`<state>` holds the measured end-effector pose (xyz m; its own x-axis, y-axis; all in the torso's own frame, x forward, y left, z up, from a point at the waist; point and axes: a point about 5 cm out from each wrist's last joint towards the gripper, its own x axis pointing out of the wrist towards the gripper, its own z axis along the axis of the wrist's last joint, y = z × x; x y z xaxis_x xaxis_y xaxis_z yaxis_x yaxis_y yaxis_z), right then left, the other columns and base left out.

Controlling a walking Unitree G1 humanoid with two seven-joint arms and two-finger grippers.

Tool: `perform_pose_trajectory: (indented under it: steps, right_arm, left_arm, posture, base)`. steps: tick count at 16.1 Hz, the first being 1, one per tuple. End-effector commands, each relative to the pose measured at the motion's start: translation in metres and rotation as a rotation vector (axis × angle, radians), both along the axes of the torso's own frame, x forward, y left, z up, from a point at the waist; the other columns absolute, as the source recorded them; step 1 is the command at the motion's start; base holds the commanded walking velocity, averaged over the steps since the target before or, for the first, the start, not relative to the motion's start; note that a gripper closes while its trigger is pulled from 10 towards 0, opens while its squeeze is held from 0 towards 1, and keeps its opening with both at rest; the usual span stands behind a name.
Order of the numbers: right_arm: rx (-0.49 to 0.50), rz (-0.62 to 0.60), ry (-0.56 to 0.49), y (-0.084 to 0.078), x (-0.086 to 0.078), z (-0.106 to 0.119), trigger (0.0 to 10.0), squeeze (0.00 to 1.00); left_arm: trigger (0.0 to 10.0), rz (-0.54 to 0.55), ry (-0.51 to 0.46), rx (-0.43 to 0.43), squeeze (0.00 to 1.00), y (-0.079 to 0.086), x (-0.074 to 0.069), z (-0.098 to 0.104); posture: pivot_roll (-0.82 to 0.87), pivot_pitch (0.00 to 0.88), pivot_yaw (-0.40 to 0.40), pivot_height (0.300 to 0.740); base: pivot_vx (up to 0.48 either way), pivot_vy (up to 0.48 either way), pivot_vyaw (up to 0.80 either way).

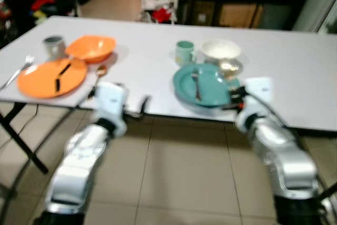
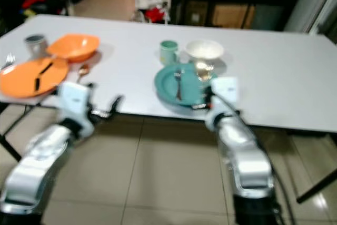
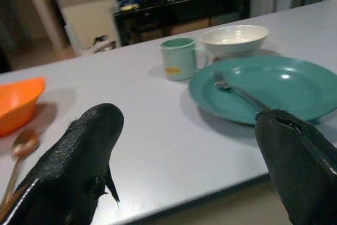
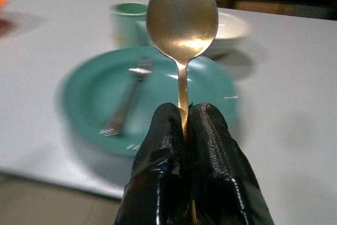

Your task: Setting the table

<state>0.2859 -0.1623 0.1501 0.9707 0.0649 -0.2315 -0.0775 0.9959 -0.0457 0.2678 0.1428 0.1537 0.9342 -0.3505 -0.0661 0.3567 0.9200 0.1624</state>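
A long white table (image 1: 295,61) is seen stretching across the scene, with two place settings laid on it. At the left, an orange plate (image 1: 51,77) is set near the edge, with two short black strips on it, a fork (image 1: 17,70) at its left, an orange bowl (image 1: 92,48) and a grey cup (image 1: 53,46) beyond it, and a second spoon (image 1: 100,72) to its right. Right of centre, a teal plate (image 1: 202,84) is placed near the edge, with a fork (image 1: 196,84) lying on it; a teal mug (image 1: 184,52) and a white bowl (image 1: 221,50) are set just behind it.

The step in hand is judged to be the placing of the spoon (image 4: 182,22) for the teal setting. The spoon is held by its handle in the right gripper (image 4: 185,125), whose fingers are pinched tight on it, bowl end raised over the near right edge of the teal plate. The left gripper (image 3: 179,162) is held wide apart and empty at the near table edge, between the two settings.

The next move is judged to call for the spoon to be carried to the bare table just right of the teal plate, lowered flat and released. The plate rim and the white bowl stand close to that path and should be cleared.
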Motion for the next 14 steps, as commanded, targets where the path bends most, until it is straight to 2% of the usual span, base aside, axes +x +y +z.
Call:
perform_pose_trajectory:
  steps: [1, 14]
  right_arm:
    - [0.011, 0.028, -0.011, 0.0076, 0.0015, 0.0020, 10.0, 0.00]
    - [0.014, 0.091, 0.028, 0.0130, 0.0078, -0.0027, 10.0, 0.00]
  left_arm:
    - [10.0, 0.026, -0.008, 0.018, 0.00, 0.0090, 0.0017, 0.0026]
    - [10.0, 0.043, -0.001, 0.010, 0.00, 0.0084, 0.0003, 0.0007]
  posture:
    - [0.10, 0.000, 0.011, 0.740]
    - [0.11, 0.000, -0.023, 0.740]
  base:
    - [0.345, 0.000, -0.80]
    - [0.347, 0.000, 0.00]
